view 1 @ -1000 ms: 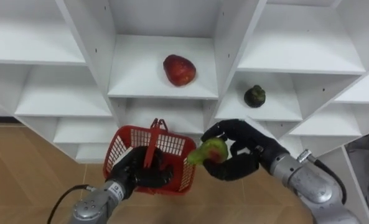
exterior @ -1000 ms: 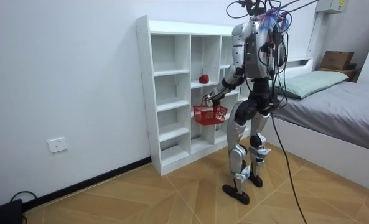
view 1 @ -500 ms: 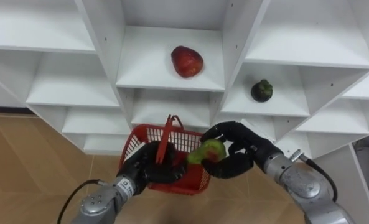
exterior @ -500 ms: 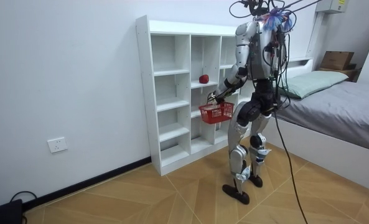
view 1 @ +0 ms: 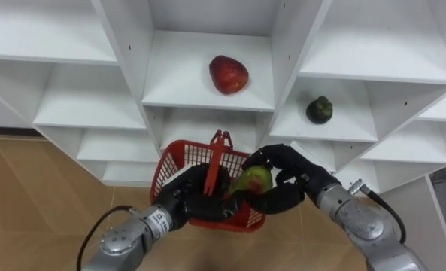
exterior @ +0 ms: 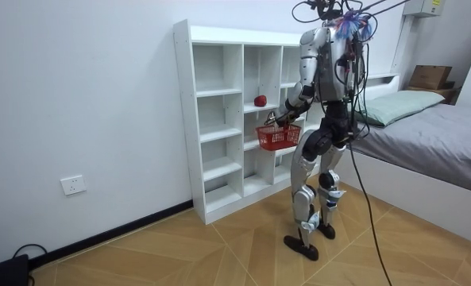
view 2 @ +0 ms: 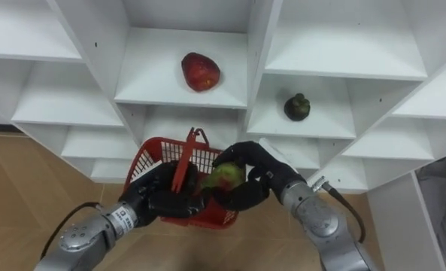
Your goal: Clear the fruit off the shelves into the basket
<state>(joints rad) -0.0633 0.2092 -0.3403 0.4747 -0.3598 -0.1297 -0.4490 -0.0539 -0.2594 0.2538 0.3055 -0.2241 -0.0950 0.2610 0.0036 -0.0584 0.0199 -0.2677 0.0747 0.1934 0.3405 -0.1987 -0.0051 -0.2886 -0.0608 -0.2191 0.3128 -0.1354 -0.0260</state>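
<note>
Fruit comes first: a green-and-red fruit [view 1: 253,179] sits in the curled fingers of the right hand [view 1: 293,175], poised over the rim of the red basket [view 1: 180,156] and not yet dropped in. The left hand [view 1: 198,201] is wrapped round the basket's handle, holding it up before the closet [view 1: 179,84]. By my reading two pieces remain to gather: a red fruit [view 1: 228,74] in the middle compartment and a small dark fruit [view 1: 319,110] in the compartment to its right.

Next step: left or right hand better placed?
Right. The right hand holds the green fruit just over the red basket, so it likely only has to release. The left hand grips the basket handle.
</note>
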